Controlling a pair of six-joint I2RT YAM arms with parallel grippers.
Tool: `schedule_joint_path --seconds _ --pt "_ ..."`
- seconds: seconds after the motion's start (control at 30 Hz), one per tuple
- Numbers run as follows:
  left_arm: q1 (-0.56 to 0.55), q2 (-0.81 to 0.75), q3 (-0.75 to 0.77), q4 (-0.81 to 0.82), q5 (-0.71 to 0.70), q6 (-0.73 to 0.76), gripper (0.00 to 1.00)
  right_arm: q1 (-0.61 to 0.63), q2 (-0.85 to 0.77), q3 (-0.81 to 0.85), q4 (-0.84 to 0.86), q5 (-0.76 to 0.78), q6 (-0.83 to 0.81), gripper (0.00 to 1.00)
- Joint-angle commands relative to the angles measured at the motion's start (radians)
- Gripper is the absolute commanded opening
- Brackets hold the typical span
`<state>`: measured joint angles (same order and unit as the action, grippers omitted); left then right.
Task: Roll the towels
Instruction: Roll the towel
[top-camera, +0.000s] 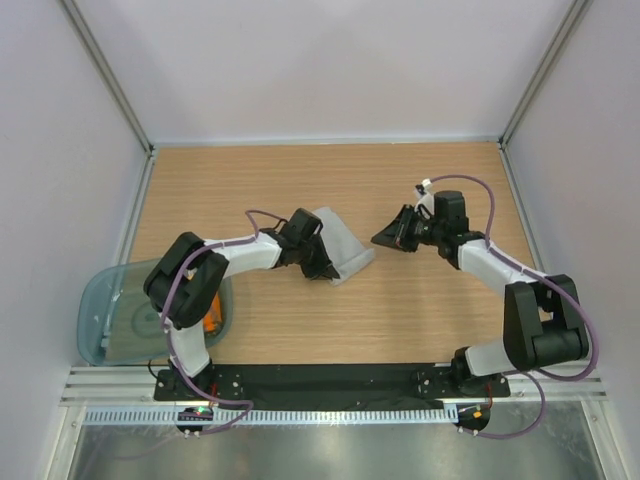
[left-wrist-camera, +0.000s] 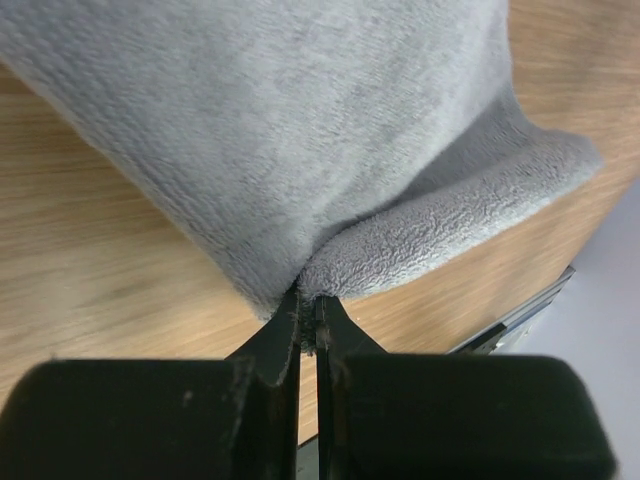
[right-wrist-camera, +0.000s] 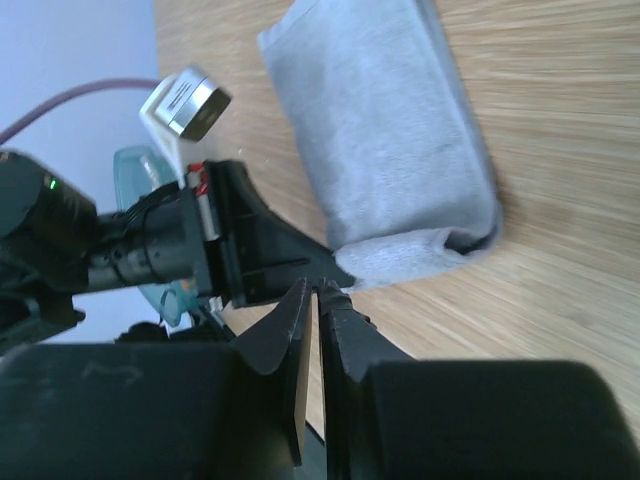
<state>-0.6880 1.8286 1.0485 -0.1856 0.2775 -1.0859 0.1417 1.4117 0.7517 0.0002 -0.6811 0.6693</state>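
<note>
The grey towel (top-camera: 343, 248) lies folded over on itself near the middle of the table (top-camera: 420, 320), a little right of centre in the top view. The left gripper (left-wrist-camera: 308, 300) is at its lower edge, jaws clamped on the fold where two layers of cloth meet; in the left wrist view the towel fills the upper frame, its folded edge curling toward the right.

The right gripper (right-wrist-camera: 318, 292) hangs just right of the towel, apart from it. Its jaws are together with only a thin slit between them and nothing in it.

At the left edge of the top view sits the tub (top-camera: 100, 310). A bit of the orange towel (top-camera: 211, 322) shows at its right side, mostly hidden under the left arm.
</note>
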Motion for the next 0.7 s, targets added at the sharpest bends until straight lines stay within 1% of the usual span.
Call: schedule_joint_path --seconds 0.0,0.07,0.1,0.47,0.5,0.6,0.67 --pt "0.037 0.035 0.011 -0.032 0.038 -0.028 0.00 0.077 0.023 -0.002 0.162 -0.043 0.029 0.13" --pt "0.048 0.061 0.018 -0.037 0.051 -0.031 0.00 0.105 0.041 -0.006 0.190 -0.035 0.038 0.13" --pt "0.062 0.070 0.021 -0.041 0.058 -0.029 0.00 0.119 0.046 -0.018 0.230 -0.037 0.045 0.13" --pt "0.094 0.133 0.057 -0.064 0.097 0.018 0.00 0.124 0.197 -0.029 0.353 -0.041 0.070 0.09" --pt "0.096 0.135 0.059 -0.071 0.098 0.020 0.00 0.125 0.214 -0.029 0.401 -0.052 0.103 0.08" --pt "0.100 0.141 0.065 -0.077 0.101 0.030 0.00 0.124 0.308 -0.012 0.513 -0.090 0.170 0.08" --pt "0.107 0.144 0.070 -0.081 0.109 0.031 0.00 0.121 0.372 0.006 0.515 -0.081 0.168 0.07"
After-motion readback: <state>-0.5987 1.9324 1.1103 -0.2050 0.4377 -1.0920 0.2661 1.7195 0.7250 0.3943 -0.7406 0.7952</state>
